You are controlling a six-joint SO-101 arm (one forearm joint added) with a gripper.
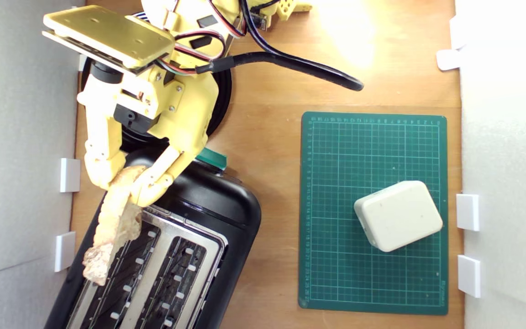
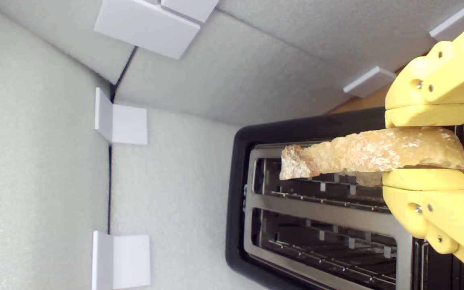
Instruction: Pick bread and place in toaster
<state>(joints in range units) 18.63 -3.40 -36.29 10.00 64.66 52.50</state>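
Held the bread clenched in the yellow claw, pinched crust-edge at its thick end, the thin end jutting out free over the toaster. Hung above the slot nearer the exterior view's left, roughly in line with it but not yet inside; in the wrist view, lay along that slot's edge with the wire guides showing beneath. Looked near the end of the carry, with lowering and release left to do. Risked catching the ragged tip on the silver rim, since the slice is long, wedge-shaped and held only at one end, so any slight twist could swing the far tip off the opening. Risked also a tilt on release, leaving the bread propped across the metal top or tipped off the toaster's outer side toward the grey wall. Sat untouched well apart on the wooden table: a green cutting mat bearing a cream rounded block.
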